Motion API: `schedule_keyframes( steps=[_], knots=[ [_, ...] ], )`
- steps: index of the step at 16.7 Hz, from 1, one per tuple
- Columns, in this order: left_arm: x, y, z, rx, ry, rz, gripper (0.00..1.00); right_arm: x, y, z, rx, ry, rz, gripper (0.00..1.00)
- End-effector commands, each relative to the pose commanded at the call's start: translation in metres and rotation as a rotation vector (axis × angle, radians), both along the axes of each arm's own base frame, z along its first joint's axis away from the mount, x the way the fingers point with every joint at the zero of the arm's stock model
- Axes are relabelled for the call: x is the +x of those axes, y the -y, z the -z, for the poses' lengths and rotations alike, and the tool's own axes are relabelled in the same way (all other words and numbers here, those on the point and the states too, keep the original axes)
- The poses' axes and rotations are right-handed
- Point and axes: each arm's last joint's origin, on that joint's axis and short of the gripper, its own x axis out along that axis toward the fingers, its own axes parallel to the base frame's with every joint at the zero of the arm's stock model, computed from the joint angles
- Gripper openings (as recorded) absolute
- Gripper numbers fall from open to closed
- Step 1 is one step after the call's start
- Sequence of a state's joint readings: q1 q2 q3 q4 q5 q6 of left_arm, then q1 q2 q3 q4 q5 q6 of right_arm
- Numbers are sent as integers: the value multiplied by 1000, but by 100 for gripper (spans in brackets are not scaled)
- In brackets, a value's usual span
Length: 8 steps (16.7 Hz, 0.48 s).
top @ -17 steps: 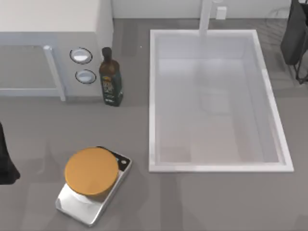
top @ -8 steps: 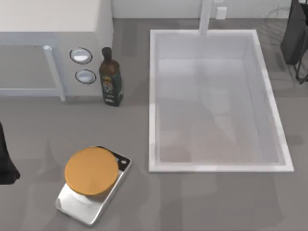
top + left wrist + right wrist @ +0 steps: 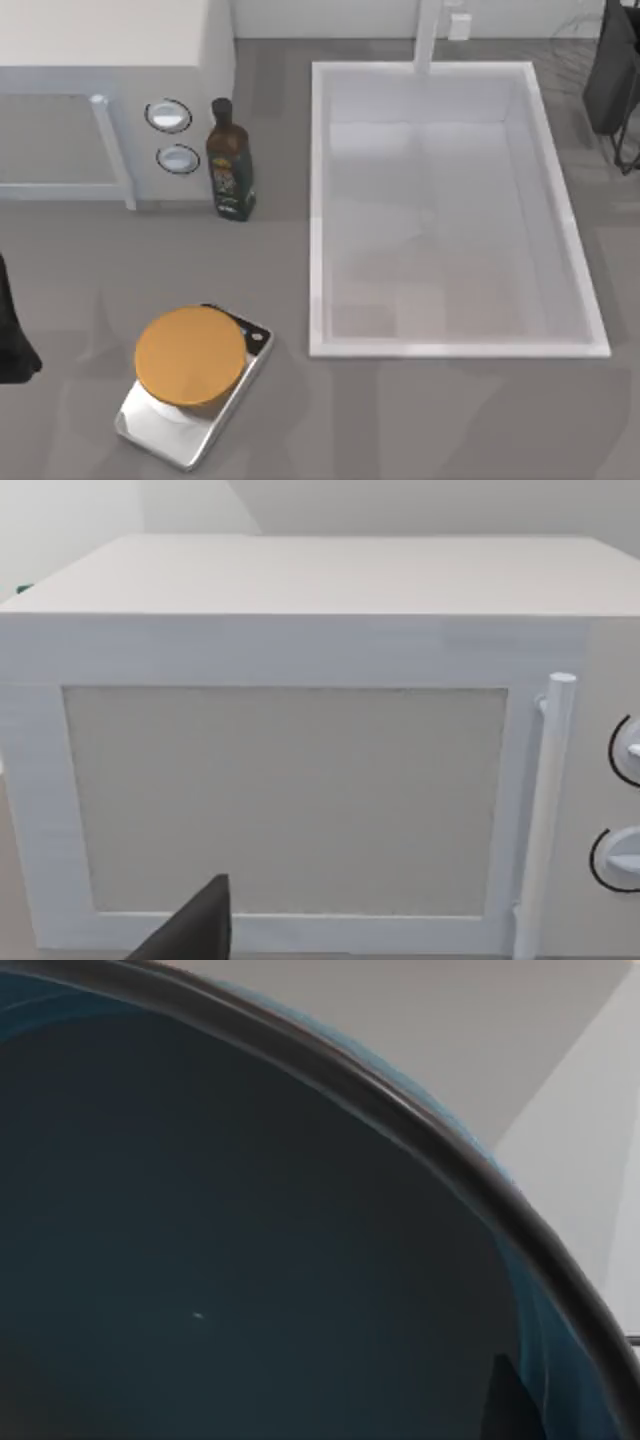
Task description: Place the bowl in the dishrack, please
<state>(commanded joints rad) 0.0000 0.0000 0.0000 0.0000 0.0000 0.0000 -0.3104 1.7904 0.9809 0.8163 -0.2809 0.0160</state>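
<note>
Right now your right arm is out of the top view, whose far right upper corner shows the thin dark curved wires of the dishrack, just past the right wall of the big white rectangular sink basin. In the right wrist view the large round deep-blue glazed bowl sits very close under the right gripper, its dark inside spreading wide and its thin rim curving across in front of pale grey and white surfaces. A dark sliver of that gripper shows against the bowl's inner wall, just inside the rim, but you cannot tell from this whether the gripper is clamped on the bowl or open beside it. Your left arm is parked at the table's left edge. From the left wrist view a dark part of the left gripper points at the white box-shaped microwave, whose door and upright bar handle lie ahead of it; its opening cannot be told either. Well apart from both grippers, a flat orange round disc lies on a silver kitchen scale, and a dark glass bottle stands between the microwave and the sink
</note>
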Motion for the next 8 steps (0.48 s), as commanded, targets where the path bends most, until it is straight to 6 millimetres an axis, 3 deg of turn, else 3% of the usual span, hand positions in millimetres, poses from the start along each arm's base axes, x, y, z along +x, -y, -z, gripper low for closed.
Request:
schedule_keyframes(
  steps=[5,8],
  knots=[
    [0,0,0,0,0,0,100,1,-1,2,1,-2,0,0],
    [0,0,0,0,0,0,100,1,-1,2,1,-2,0,23]
  ],
)
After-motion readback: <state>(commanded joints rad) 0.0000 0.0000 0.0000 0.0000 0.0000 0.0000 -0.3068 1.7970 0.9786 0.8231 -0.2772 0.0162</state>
